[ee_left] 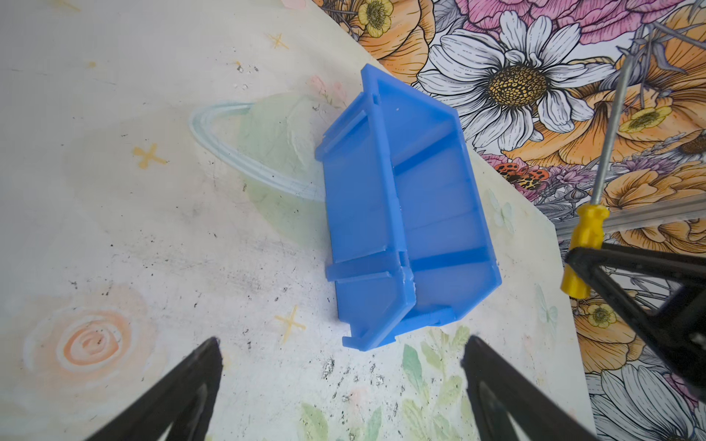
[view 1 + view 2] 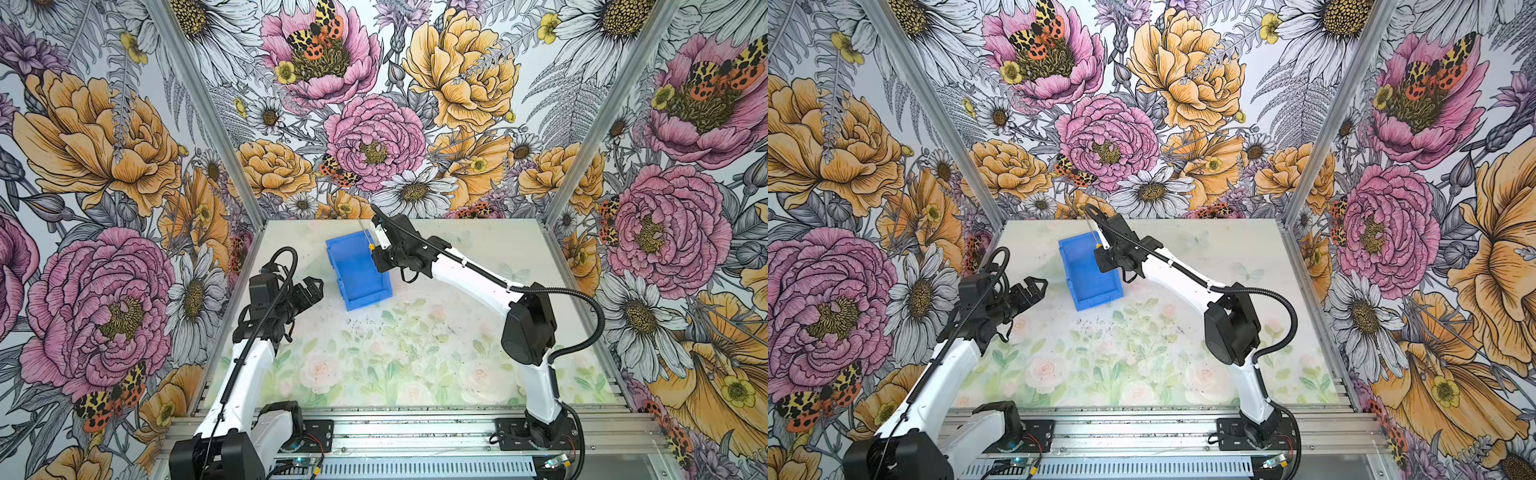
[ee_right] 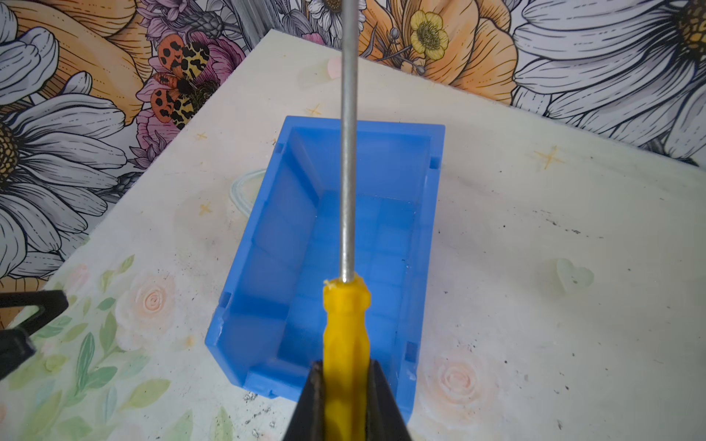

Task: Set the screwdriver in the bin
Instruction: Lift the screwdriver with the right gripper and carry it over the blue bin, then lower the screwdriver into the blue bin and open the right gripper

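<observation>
The right tool [image 3: 345, 366] clamps the screwdriver [image 3: 347, 317] by its yellow handle, aloft near the bin [image 3: 267, 236] by the desk's [image 2: 457, 332] far edge, while the left tool [image 2: 313, 286] hangs with its jaws apart.

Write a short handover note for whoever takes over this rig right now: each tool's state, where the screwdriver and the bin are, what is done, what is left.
Tools: the right tool is shut on the screwdriver, gripping its yellow handle, shaft pointing up. The left tool is open and empty, beside the bin, not touching it.
Things: the bin stands empty on the table; the screwdriver is in the air by the bin's rim, not inside.
Done: screwdriver picked up and brought to the bin.
Left: carry it over the opening, lower it, release it inside.
</observation>
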Motion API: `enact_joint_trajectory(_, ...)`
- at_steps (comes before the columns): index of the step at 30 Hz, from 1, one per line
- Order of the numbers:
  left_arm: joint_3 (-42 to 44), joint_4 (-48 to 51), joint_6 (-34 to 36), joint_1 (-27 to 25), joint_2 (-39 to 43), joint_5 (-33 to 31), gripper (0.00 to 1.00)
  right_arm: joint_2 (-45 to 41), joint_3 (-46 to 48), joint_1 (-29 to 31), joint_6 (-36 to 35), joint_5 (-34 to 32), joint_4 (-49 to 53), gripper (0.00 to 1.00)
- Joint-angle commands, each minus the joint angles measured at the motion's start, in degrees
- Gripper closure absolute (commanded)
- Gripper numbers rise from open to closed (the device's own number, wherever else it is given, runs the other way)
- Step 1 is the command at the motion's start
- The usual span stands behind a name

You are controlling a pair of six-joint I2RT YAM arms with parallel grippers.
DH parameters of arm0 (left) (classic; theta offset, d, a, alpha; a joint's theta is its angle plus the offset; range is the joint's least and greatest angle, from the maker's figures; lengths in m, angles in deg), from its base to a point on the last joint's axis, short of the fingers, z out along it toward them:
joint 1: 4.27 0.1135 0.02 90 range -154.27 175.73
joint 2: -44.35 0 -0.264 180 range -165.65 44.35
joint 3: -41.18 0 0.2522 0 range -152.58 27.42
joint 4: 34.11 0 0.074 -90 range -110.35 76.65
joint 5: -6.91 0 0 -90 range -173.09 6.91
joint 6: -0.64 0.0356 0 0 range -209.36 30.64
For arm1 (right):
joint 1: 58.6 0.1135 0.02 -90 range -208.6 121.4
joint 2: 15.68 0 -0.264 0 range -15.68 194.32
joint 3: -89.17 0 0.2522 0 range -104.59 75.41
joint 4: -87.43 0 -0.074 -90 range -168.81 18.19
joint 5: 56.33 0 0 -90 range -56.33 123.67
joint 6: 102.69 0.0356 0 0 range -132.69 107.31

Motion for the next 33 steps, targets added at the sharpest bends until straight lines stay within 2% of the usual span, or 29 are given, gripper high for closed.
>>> enact_joint_trajectory(1,-0.02,-1.79,0.18,0.62,-0.22,0.78,0.01,2.71,-4.27,-0.33,1.66,1.11,-0.96,1.00)
enact_joint_trajectory(12,1.09,-2.90,-0.87,0.71,0.30,1.89,0.01,9.72,-8.44,-0.03,7.64,4.75,-1.07,1.00)
enact_joint_trajectory(27,0.66,-3.12,-0.70,0.70,-0.53,2.98,0.01,14.44,-8.48,1.60,7.96,3.73,-0.93,1.00)
enact_joint_trajectory(33,0.73,-3.83,-0.87,0.70,-0.71,3.06,0.01,15.24,-8.42,1.84,8.11,3.21,-0.95,0.88)
